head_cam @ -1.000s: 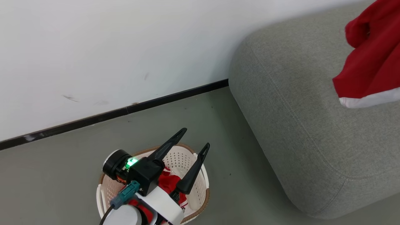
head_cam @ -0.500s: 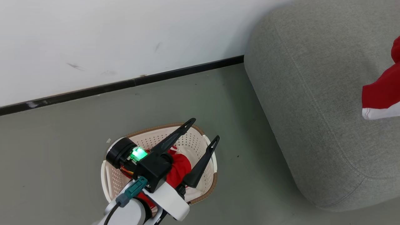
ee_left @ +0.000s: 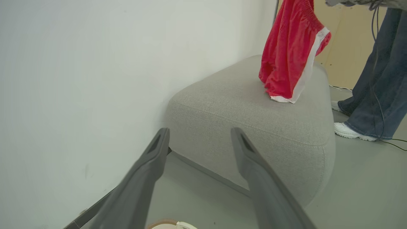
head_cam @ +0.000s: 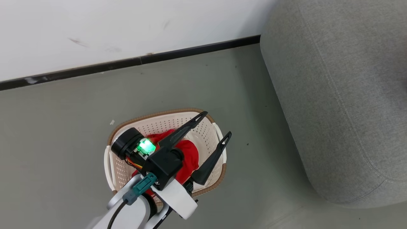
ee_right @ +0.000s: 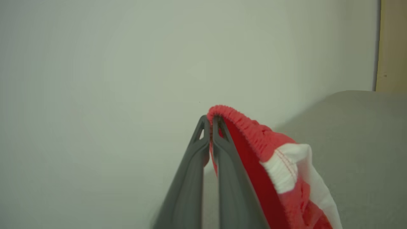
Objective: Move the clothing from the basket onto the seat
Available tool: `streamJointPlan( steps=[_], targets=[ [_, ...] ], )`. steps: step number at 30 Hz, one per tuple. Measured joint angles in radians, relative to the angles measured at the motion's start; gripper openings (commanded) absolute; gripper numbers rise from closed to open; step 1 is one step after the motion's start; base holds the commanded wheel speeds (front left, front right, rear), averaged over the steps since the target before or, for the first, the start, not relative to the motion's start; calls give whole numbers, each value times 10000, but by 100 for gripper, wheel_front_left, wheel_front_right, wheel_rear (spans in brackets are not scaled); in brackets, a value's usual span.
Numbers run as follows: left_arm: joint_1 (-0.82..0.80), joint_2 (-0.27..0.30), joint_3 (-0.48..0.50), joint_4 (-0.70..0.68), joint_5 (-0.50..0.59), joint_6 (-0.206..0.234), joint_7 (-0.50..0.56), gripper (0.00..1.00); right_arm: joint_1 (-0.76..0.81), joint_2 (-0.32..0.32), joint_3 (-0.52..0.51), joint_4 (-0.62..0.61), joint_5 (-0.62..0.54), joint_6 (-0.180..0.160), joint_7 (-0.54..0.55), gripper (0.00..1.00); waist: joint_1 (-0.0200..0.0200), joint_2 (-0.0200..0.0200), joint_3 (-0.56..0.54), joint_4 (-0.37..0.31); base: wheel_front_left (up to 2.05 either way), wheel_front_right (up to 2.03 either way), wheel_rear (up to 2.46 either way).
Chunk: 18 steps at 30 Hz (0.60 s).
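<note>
Head camera shifted, basket [head_cam: 127, 126] now higher in view, left gripper [head_cam: 217, 123] spread above it, right gripper [ee_right: 210, 120] clenched on shorts [ee_right: 254, 137] over seat [ee_left: 241, 105].

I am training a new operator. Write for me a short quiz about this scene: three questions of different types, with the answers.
1. True or false: the basket is empty.
2. Which end effector grips the red garment? A left; B right; C neither.
3. Fill in: the left end effector, over the basket, is ____.
Key: 1 false, red clothing lies in it; 2 B, the right end effector is shut on its waistband; 3 open.
</note>
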Motion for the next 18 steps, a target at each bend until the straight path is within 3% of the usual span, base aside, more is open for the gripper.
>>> streamJointPlan(
  steps=[5, 18],
  targets=[
    [-211, -2, -38, -82, 21, -50, 84, 100, 705, 773, 217, 612, -35, 0, -416, 0, 0, 0, 315, 70, 0, 0, 0],
    [-568, 35, 38, -121, 94, -123, 107, 100, 1599, 1925, 926, 1308, -198, 0, -742, 0, 0, 0, 943, 147, 0, 0, 0]
  ],
)
